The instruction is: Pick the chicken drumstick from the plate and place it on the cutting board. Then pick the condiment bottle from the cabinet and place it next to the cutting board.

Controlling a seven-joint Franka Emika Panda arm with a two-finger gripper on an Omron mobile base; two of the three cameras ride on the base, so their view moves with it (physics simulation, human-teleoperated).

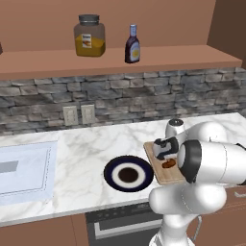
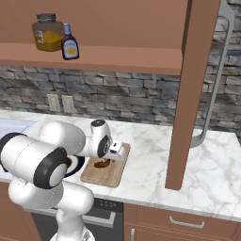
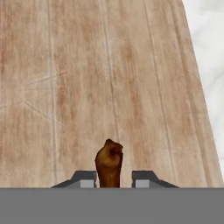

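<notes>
Two dark finger tips of the hand (image 3: 113,179) stand either side of the chicken drumstick (image 3: 109,162) in the hand view, a thin gap showing on its right, the left tip right against it; whether they grip or have let go cannot be told. The drumstick lies on the cutting board (image 3: 65,87), its long axis running away from the hand camera along the board's grain, one rounded end pointing up the picture, the near end cut off at the bottom edge. From the left base view the drumstick (image 1: 168,164) is a small reddish lump on the board (image 1: 163,174), partly hidden under the hand (image 1: 166,153), and the arm's white body covers the board's right side. Just left of the board on the marble worktop (image 1: 81,149) sits the plate (image 1: 128,174), its edge near the board. Farther back, on the cabinet (image 1: 158,56), the condiment bottle (image 1: 132,44) stands upright beside an orange-filled jar (image 1: 90,35). In the right base view the jar (image 2: 47,32) is partly covered by the bottle (image 2: 69,42).
</notes>
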